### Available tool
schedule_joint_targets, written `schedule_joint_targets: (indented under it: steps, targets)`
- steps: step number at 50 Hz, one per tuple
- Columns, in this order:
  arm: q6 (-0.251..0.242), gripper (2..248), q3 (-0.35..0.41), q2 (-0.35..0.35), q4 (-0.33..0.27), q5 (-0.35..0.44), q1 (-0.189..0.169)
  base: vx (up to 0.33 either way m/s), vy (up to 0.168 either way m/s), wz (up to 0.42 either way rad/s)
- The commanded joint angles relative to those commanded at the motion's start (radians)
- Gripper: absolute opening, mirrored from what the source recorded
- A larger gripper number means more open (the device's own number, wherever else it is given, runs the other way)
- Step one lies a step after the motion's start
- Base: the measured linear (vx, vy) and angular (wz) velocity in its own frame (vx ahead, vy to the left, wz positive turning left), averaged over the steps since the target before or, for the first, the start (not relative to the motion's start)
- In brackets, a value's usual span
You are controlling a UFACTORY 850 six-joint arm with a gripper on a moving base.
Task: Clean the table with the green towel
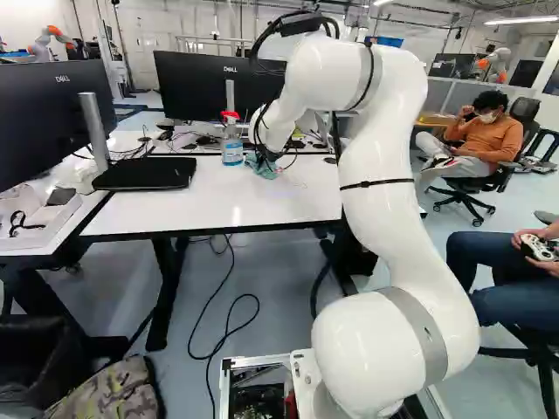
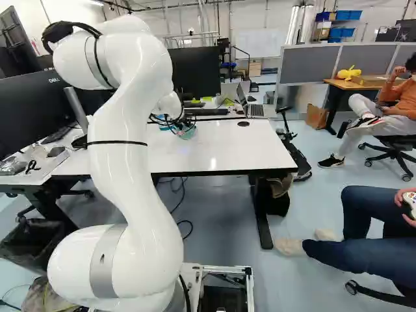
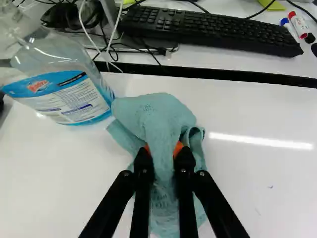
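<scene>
I have my arm point(image 1: 376, 175) reaching over the white desk point(image 1: 201, 201), with the pincer point(image 1: 265, 158) low near its far side. In the wrist view, the pincer point(image 3: 162, 157) is closed on the green towel point(image 3: 161, 119), its two fingers a little apart with bunched cloth pinched between the orange pads. The towel's folds spread ahead of and under the fingertips, against the desktop. I see the spray bottle point(image 3: 69, 94) upright right beside the towel; a black keyboard point(image 3: 213, 27) lies beyond the dark seam, near some markers point(image 3: 297, 25).
</scene>
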Motion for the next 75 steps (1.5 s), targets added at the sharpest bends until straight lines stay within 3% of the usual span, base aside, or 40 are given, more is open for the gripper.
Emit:
schedule_joint_targets:
  steps: [14,36,57,75]
  targets:
    - [0.0,56,0.066,0.047,0.0,0.0,-0.016,0.0,0.0,0.0]
    - [0.0,56,0.079,0.057,0.0,0.0,-0.072,0.0,0.0,0.0]
    - [0.0,56,-0.017,-0.012,0.0,0.0,-0.102,0.0,0.0,0.0]
    - [0.0,56,-0.097,-0.069,0.0,0.0,-0.084,0.0,0.0,0.0]
